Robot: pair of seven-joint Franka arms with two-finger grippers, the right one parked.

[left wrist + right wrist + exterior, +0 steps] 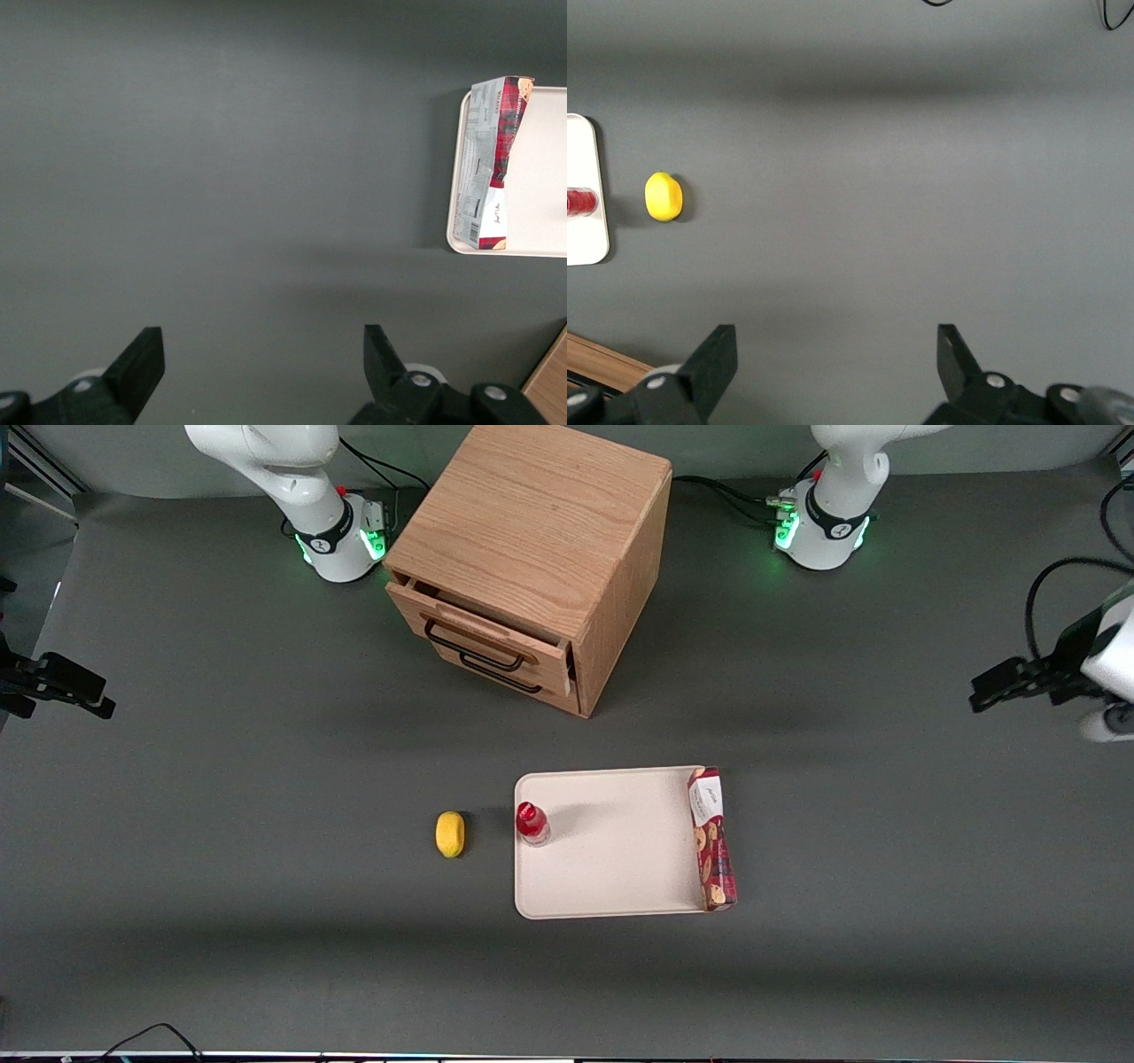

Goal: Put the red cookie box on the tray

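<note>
At the working arm's end of the counter [266, 939], the pincer [263, 361] hangs above bare grey surface with its two black fingers [142, 361] spread wide apart and nothing between them; in the front view the pincer [1010, 684] shows at the frame's edge, well apart from everything else. Nearest to it lies the red cookie box [713, 838], a long, slim dark-red carton printed with cookie pictures and carrying a white panel at the end farther from the front camera. It rests tilted along the tray's edge on the working arm's side, leaning on the low rim, so part of it overhangs the counter. From the wrist camera the red cookie box [493, 163] shows a grey-white printed side and a red patterned face. The tray [611, 850] is flat, pale beige, with rounded corners, much wider than the box. A small red-capped bottle [532, 823] stands upright at its edge toward the parked arm, and a lemon [450, 833] lies on the counter just beside that edge. A wooden drawer cabinet [532, 558] sits farther from the front camera, its top drawer slightly ajar
</note>
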